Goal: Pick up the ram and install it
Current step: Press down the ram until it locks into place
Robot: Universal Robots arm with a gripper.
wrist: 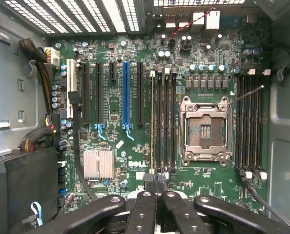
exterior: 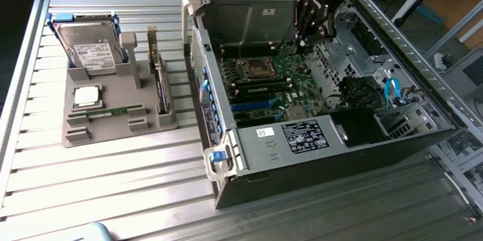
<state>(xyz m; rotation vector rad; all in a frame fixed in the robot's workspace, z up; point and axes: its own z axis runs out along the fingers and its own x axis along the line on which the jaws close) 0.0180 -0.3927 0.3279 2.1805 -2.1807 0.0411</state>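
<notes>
The ram point(exterior: 113, 111), a thin green stick, lies flat in a slot of the grey holder point(exterior: 79, 133) on the exterior view's left, outside the computer case. My gripper point(exterior: 313, 33) hangs inside the open case, above the motherboard and far from the ram. In the wrist view the gripper point(wrist: 155, 184) is shut, its black fingers point(wrist: 141, 209) pressed together with nothing between them. It hovers over the near end of a bank of long black memory slots point(wrist: 163, 122), which lies beside the open CPU socket point(wrist: 205, 130).
The holder also carries a hard drive point(exterior: 90, 51), a square silver CPU point(exterior: 87, 95) and a dark expansion card point(exterior: 158, 80) standing on edge. The case's drive cage point(exterior: 245, 20) and side walls close in around the gripper. Cables point(wrist: 37, 136) run along one side of the board.
</notes>
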